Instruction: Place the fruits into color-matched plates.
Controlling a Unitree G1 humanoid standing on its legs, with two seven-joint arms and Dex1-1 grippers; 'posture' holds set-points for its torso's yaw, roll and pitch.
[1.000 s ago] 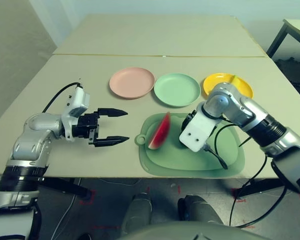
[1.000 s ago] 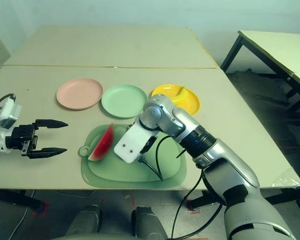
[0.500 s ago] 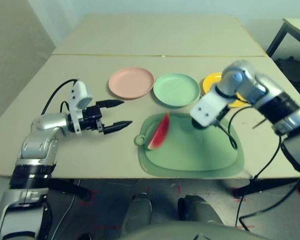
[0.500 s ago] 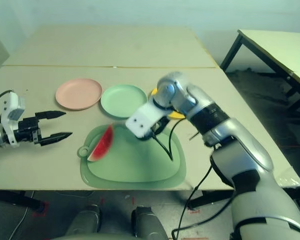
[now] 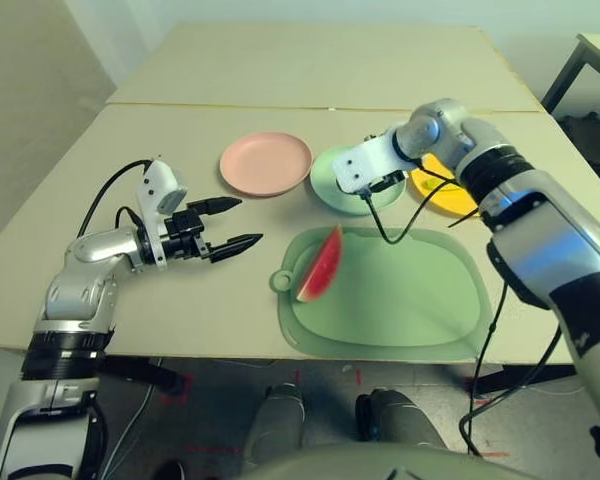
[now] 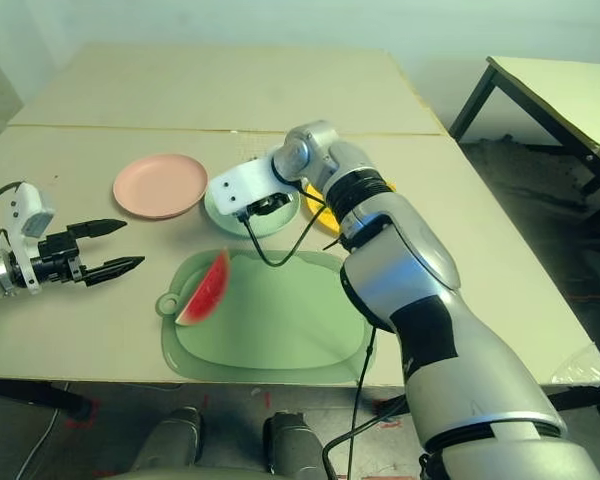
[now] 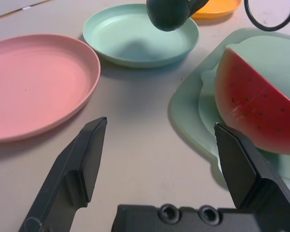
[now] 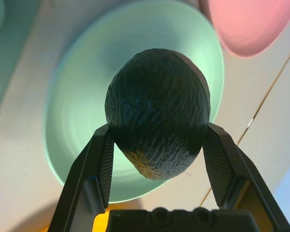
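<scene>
A dark green avocado [image 8: 157, 125] hangs just above the mint green plate [image 5: 325, 168], with my right gripper [image 5: 373, 186] shut on it. The red watermelon wedge [image 5: 320, 265] stands on its green rind at the left end of the green mat [image 5: 400, 300]. The pink plate [image 5: 266, 163] sits bare to the left of the mint one. Behind my right forearm, the yellow plate [image 5: 448, 192] is partly hidden. My left gripper [image 5: 248, 220] is open and holds nothing. It hovers left of the mat, pointing at the watermelon [image 7: 256, 111] and about a hand's width short of it.
A black cable [image 5: 395, 225] loops from my right wrist down over the mat's far edge. The mat's ring tab [image 5: 280, 281] sticks out toward my left gripper. A second table [image 5: 310, 60] adjoins the far edge, and another table [image 6: 570, 90] stands off to the right.
My right arm has lifted the avocado off the mat and carried it away from me to above the mint green plate. My left gripper has turned and edged toward the plates.
</scene>
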